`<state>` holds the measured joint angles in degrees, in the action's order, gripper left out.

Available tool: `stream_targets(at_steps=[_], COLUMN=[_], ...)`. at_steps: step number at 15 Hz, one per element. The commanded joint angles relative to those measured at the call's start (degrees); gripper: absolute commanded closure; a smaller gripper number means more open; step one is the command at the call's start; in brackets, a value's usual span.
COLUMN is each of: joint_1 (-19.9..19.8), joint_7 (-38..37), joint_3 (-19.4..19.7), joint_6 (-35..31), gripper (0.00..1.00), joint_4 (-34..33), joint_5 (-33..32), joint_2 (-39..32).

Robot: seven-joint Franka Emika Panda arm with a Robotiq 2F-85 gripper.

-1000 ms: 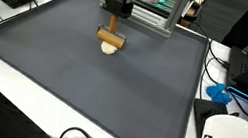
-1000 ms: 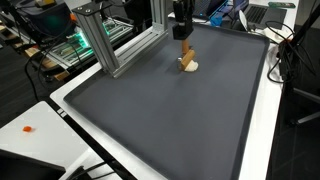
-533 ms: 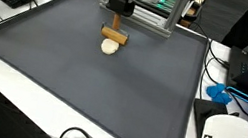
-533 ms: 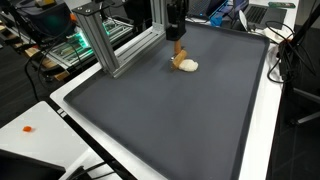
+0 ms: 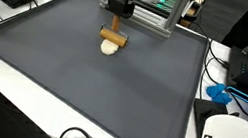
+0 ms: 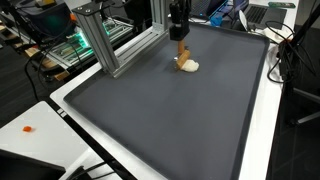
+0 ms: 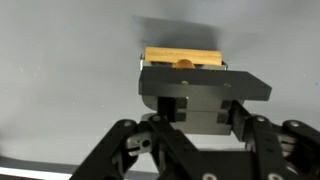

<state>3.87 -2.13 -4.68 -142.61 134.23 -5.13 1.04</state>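
Fingers (image 5: 116, 10) are closed from above on the upright handle of the tool (image 5: 113, 40). Its head, a wooden roller beside a separate pale piece, rests on the mat (image 5: 80, 92) near the far edge, just beside the frame (image 5: 156, 20).

Step judged: tool gripped and set on the mat. Any next move calls for a firm grip and a level head.

In the wrist view the fingertips are in sight. The pale piece may be dough, but it is too small to tell.
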Motion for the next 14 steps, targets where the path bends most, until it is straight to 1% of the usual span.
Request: stream_targets(at_steps=[1,9,14], joint_1=[0.6,0.87,0.88], joint_7=[0.55,-0.26,-1.71], joint_3=[-0.31,-0.38,-0.33], joint_6=[-2.99,-5.26,-10.49], gripper=[0.65,0.65,0.65], joint_4=[-0.1,0.71,1.48], joint_5=[0.76,-0.14,-0.41], joint_2=[0.66,-1.84,-2.94])
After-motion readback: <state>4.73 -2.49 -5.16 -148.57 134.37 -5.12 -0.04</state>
